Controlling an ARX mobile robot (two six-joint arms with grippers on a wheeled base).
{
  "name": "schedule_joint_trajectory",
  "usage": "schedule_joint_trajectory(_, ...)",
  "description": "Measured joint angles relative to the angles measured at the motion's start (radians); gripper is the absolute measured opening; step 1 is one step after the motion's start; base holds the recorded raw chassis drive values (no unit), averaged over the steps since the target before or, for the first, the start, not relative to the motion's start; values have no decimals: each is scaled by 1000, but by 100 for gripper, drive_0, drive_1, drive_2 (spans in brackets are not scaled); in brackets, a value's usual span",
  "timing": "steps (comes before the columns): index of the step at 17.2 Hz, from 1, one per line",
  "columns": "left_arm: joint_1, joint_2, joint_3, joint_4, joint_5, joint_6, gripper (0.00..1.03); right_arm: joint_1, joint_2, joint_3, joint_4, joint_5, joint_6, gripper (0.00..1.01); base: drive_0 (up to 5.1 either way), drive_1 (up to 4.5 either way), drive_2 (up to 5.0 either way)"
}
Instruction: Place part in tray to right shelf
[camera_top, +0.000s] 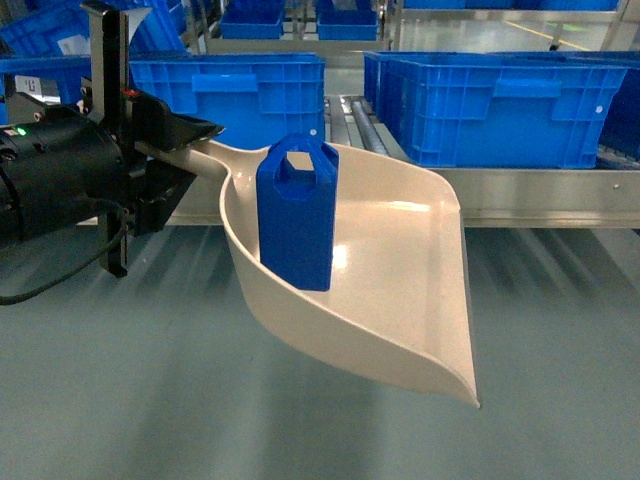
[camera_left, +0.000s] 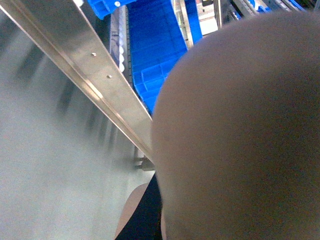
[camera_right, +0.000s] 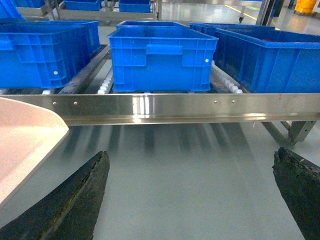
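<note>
Fronting tray, seemingly unobstructed: crates

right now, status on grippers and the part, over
Left gripper shut on tray handle. Right gripper open, empty. Part upright in tray, short of shelf rail. Nothing blocking.

one part, one tray, one shelf, and at least four blue crates are in view.
</note>
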Motion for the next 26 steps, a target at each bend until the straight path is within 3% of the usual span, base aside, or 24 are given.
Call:
schedule_joint_trajectory(24, 0, 0, 0, 5, 0, -1, 17, 0, 0, 0, 0, 0, 0, 98, 272, 233, -497)
schedule_joint_trajectory(26, 0, 0, 0, 5, 0, -1, 17, 0, 0, 0, 0, 0, 0, 98, 0, 0, 0)
